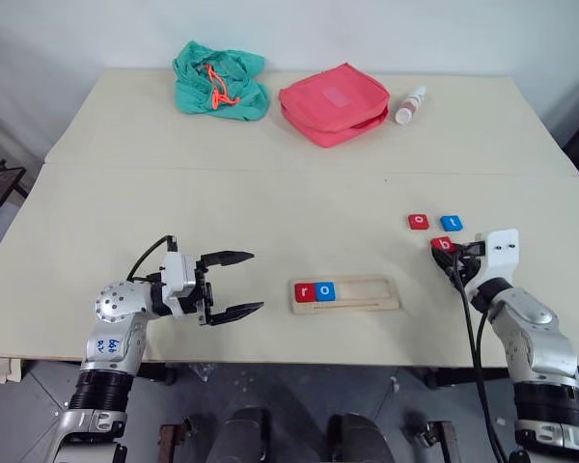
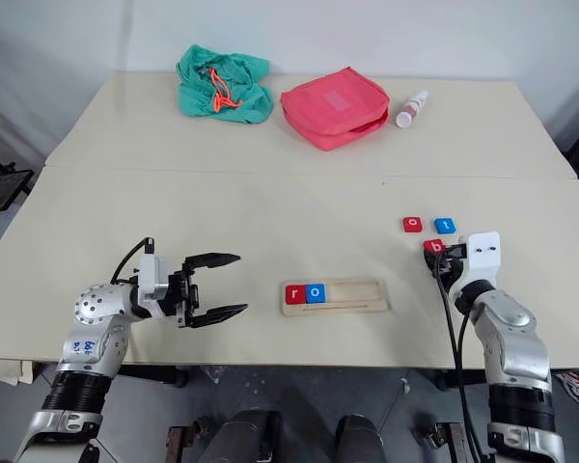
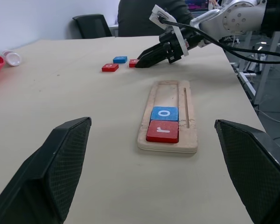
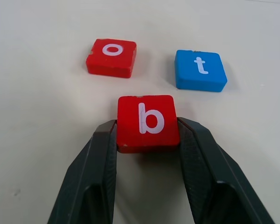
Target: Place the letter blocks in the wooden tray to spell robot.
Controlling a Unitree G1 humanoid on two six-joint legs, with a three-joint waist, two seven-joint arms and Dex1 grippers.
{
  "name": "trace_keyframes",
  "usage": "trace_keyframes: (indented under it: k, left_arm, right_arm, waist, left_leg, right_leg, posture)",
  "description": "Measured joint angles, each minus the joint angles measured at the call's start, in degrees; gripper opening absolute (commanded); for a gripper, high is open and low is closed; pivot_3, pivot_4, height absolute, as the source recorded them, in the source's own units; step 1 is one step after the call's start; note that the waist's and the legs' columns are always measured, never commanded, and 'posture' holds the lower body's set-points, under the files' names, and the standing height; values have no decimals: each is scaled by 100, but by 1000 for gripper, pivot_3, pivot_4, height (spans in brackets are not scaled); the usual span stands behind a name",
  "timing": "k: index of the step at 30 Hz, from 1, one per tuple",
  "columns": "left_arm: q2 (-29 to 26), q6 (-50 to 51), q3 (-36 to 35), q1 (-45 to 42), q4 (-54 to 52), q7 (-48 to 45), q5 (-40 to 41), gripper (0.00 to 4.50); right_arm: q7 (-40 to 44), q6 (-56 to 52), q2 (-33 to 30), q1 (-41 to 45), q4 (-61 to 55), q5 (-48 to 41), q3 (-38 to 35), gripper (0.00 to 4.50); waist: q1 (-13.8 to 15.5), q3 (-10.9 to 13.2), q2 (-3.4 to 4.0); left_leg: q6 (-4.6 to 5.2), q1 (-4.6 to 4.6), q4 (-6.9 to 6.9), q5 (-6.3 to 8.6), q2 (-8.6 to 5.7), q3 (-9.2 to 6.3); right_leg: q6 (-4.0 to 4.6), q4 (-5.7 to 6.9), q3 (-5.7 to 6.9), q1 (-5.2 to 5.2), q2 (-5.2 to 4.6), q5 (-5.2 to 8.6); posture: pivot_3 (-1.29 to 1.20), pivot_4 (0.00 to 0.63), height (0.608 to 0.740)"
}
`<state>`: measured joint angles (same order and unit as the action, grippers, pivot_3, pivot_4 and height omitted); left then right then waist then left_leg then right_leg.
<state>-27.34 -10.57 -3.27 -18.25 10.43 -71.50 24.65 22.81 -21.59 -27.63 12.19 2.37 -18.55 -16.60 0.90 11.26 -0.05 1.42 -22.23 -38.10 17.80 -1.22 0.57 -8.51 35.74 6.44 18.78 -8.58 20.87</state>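
Right wrist view: the red "b" block [image 4: 148, 122] is seen clamped between the two black jaws of the right gripper [image 4: 147, 140], one finger pressed against each side of the tile, which is held just off the pale surface [image 4: 37, 116]. Just beyond it, the red "o" block [image 4: 111, 57] and the blue "t" block [image 4: 200, 70] are laid side by side, apart from each other and from the held tile.

From the head views, this group of three tiles is found on the robot's right side of the surface, well apart from the wooden tray [image 1: 367, 293], which lies near the front edge, roughly central. At the tray's left end, the red "r" block [image 1: 304, 291] and the blue "o" block [image 1: 325, 290] are seated touching one another, with the rest of the tray bare.

The left gripper [image 1: 239, 283] is held level to the left of the tray, pointed toward it, with its jaws spread wide and nothing between them.

At the far side of the surface, a green cloth bag [image 1: 219, 81] with an orange cord, a pink zipped pouch [image 1: 334, 103] and a small white bottle [image 1: 410, 105] are placed in a row.
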Motion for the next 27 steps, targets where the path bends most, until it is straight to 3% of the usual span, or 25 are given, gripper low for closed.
trace_keyframes:
  k: [4, 8, 18, 27]
  left_arm:
    - [-39, 10, -9, -113, 230, -240, 67, 4500]
    - [-87, -27, -27, -191, 458, -478, 90, 4500]
    - [-195, -360, -65, -565, 1057, -935, 94, 4500]
    - [-191, -392, -64, -579, 1055, -898, 94, 4500]
  right_arm:
    - [-274, -506, 234, -1056, -1680, -295, -99, 1465]
    - [-581, -1025, 493, -1754, -2642, -468, -136, 1465]
    - [-945, -1237, 865, -2178, -3036, -470, -39, 1465]
    - [-906, -1106, 981, -2210, -3039, -475, 69, 4471]
  waist:
    - [44, 0, 1]
    - [39, -1, 0]
    - [32, -1, 0]
    - [34, -1, 0]
  left_leg:
    - [-1, -2, 7, 1, 1, -3]
    - [-1, 1, 2, 0, -1, 5]
    - [-1, 3, 6, 0, -1, 8]
    - [-1, 4, 5, 0, -1, 6]
  right_leg:
    - [0, 3, 0, 5, 1, 0]
    - [0, 1, -9, 3, 2, 0]
    - [0, 4, -15, 8, 3, 0]
    - [0, 7, -16, 8, 3, 0]
  posture:
    - [0, 150, 740]
    - [0, 150, 740]
    - [0, 150, 740]
    - [0, 150, 740]
